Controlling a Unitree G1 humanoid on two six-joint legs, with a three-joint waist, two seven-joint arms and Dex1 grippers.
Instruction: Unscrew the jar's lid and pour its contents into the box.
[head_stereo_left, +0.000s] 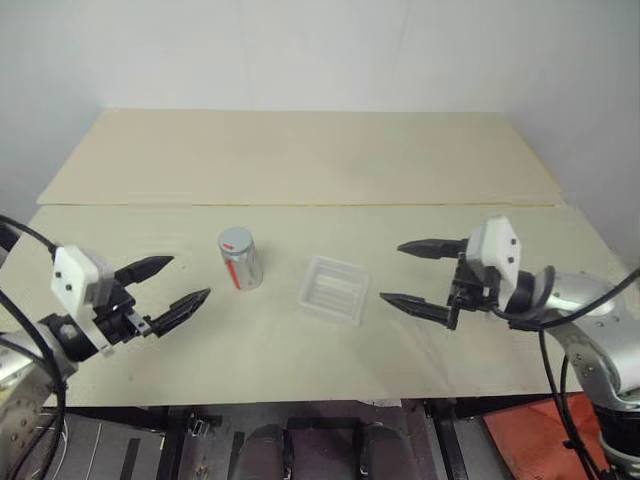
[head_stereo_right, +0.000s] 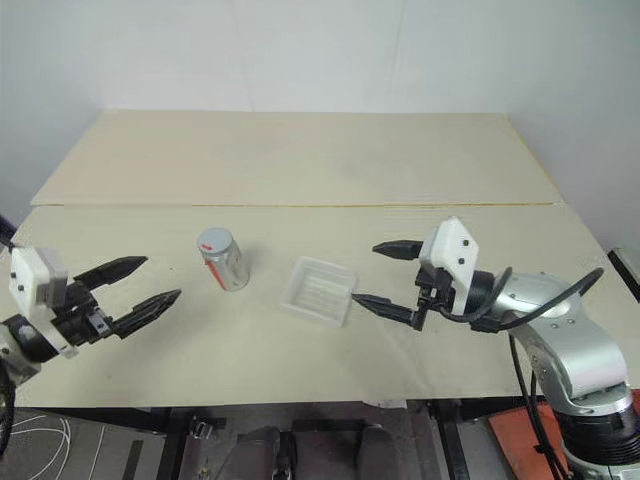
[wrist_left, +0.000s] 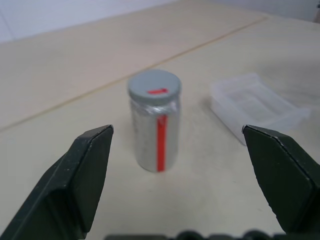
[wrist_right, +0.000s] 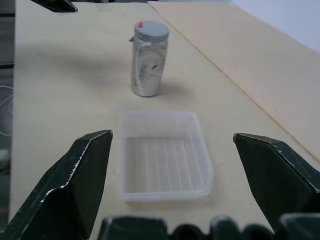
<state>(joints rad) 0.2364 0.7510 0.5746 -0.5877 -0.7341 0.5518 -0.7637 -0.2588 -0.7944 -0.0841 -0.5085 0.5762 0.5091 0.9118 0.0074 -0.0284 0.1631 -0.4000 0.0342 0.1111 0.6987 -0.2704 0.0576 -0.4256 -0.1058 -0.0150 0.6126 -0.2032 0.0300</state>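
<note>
While the jar (head_stereo_left: 240, 260) is standing with its lid (head_stereo_left: 236, 240) on beside the box (head_stereo_left: 333, 290), the left gripper (head_stereo_left: 180, 285) and right gripper (head_stereo_left: 415, 275) are both hanging spread wide, holding nothing.

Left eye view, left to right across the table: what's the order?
Left gripper, open → jar with its lid on → box → right gripper, open.
</note>
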